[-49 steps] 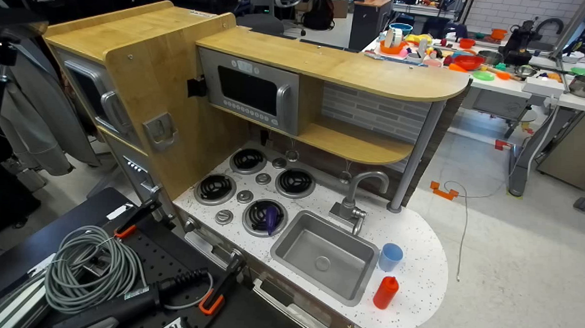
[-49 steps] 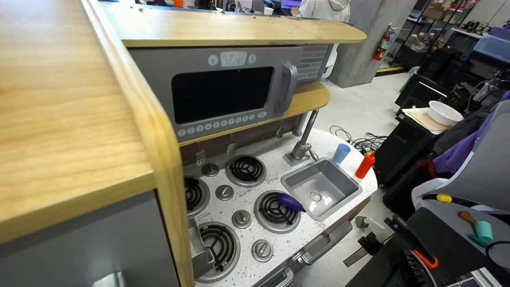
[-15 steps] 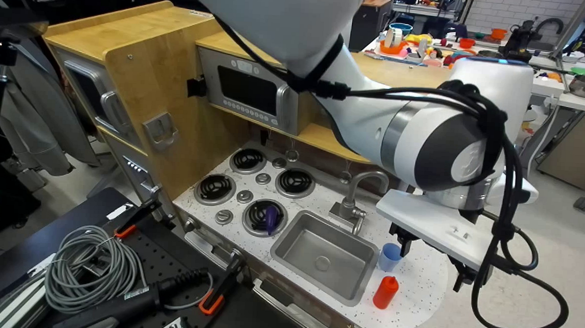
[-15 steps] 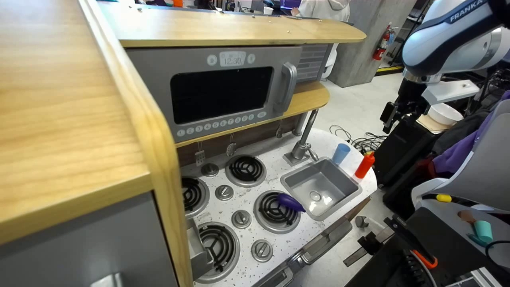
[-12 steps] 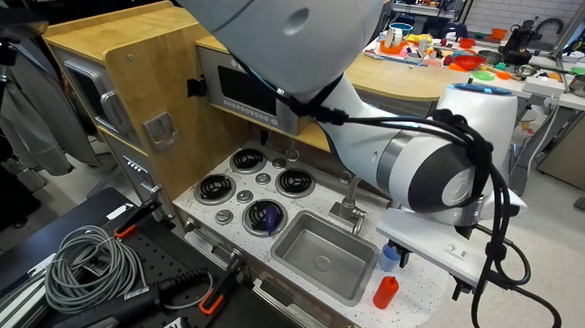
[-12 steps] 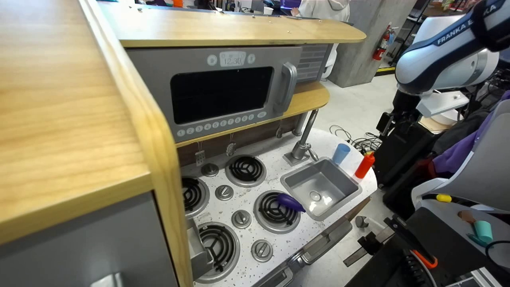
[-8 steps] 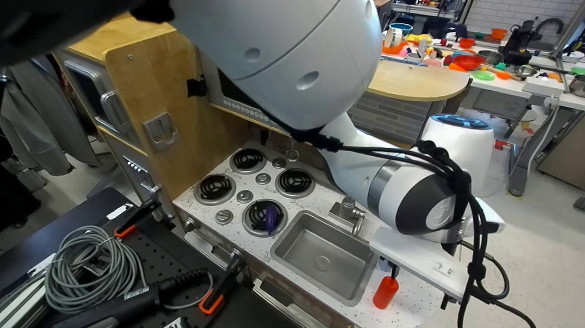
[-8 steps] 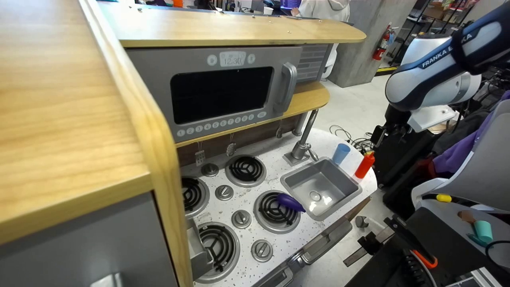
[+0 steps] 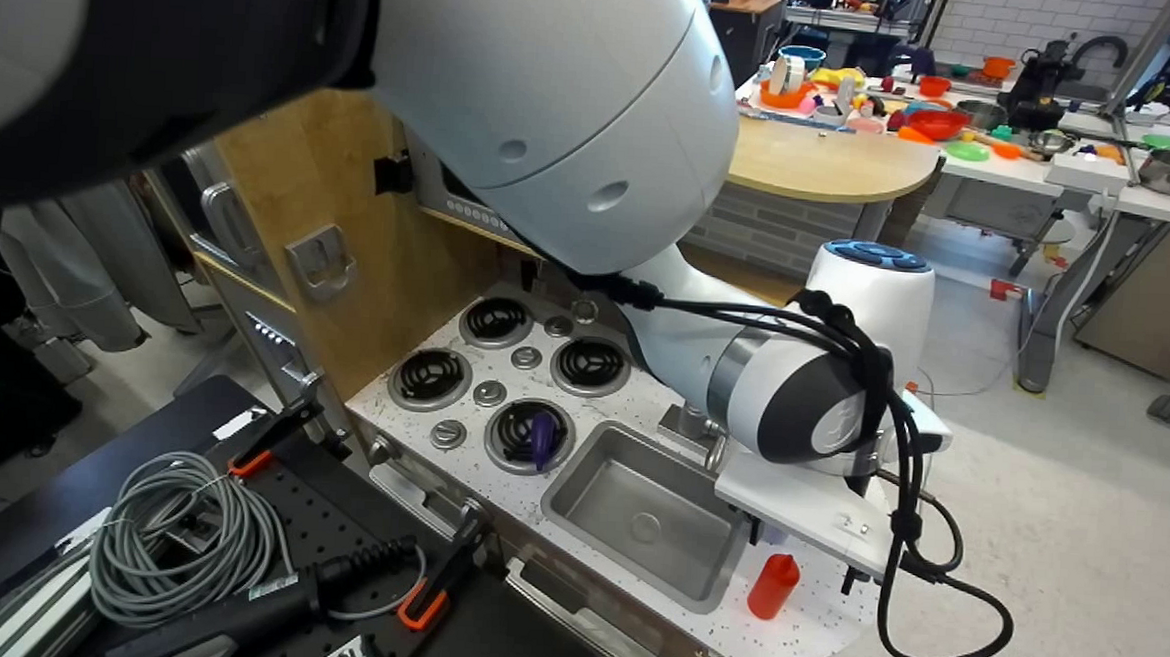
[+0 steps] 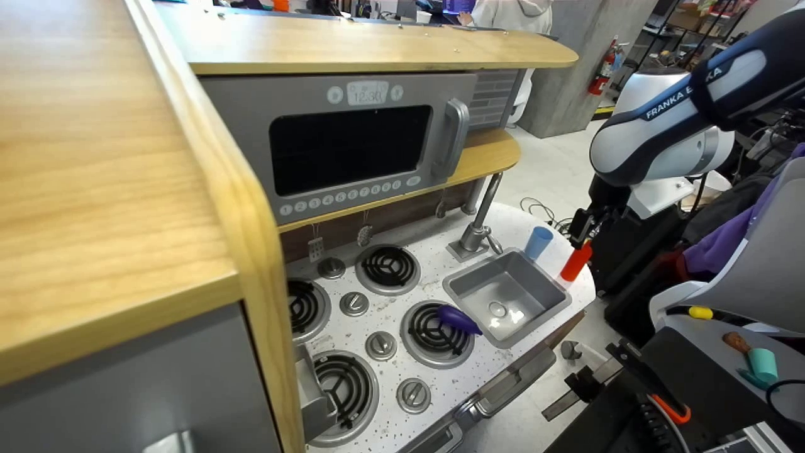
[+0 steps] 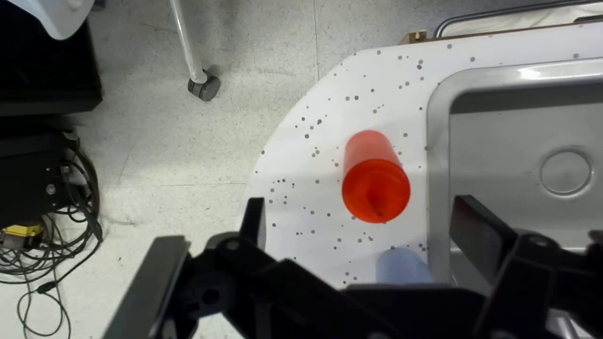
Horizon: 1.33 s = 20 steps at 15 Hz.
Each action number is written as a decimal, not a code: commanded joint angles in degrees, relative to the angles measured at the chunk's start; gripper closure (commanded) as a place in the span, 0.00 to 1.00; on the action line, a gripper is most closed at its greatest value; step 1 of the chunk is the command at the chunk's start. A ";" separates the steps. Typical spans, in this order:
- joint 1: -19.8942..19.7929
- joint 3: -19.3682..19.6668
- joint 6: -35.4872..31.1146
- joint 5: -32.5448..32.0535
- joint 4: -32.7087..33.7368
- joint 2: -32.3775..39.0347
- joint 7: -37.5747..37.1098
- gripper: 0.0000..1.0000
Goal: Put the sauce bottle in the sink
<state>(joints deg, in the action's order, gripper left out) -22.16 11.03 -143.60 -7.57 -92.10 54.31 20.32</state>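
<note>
Red-orange plastic cylindrical bottle (image 11: 376, 188) upright on white speckled bench (image 11: 315, 197), beside rectangular grey metal sink (image 11: 438, 179). Black fingers (image 11: 479, 238) spread wide, nothing between. Best: centre over bottle, descend straight, clear of blue plastic cup (image 11: 403, 267), pinch squarely.

I see a rounded white arm (image 10: 682, 116) lettered FRANKA above my black two-fingered gripper (image 11: 366, 225). Black cables (image 9: 906, 491) loop beside it.

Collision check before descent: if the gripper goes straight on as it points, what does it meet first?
Probably the red sauce bottle: the wrist view shows it ahead, framed by the open gripper. Depth is unclear, so the gripper might just miss it and reach the speckled white countertop beside it.
</note>
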 commanded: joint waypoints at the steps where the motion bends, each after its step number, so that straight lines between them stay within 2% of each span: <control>1: -1.59 -1.26 -0.05 -0.45 1.35 1.55 1.81 0.00; 13: -0.70 -0.78 -1.68 -1.92 3.52 5.89 1.38 0.00; 14: -0.74 -0.95 -1.59 -1.93 3.79 5.96 1.43 0.25; 15: -0.79 -1.12 -1.36 -1.92 3.99 6.04 1.60 0.26; 16: -0.72 -1.18 -1.38 -1.94 3.94 6.05 1.58 0.32; 20: -0.73 -1.55 -1.65 -2.15 3.65 6.04 2.27 0.65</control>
<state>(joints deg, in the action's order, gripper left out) -22.28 10.14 -143.94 -8.76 -89.76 59.20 21.41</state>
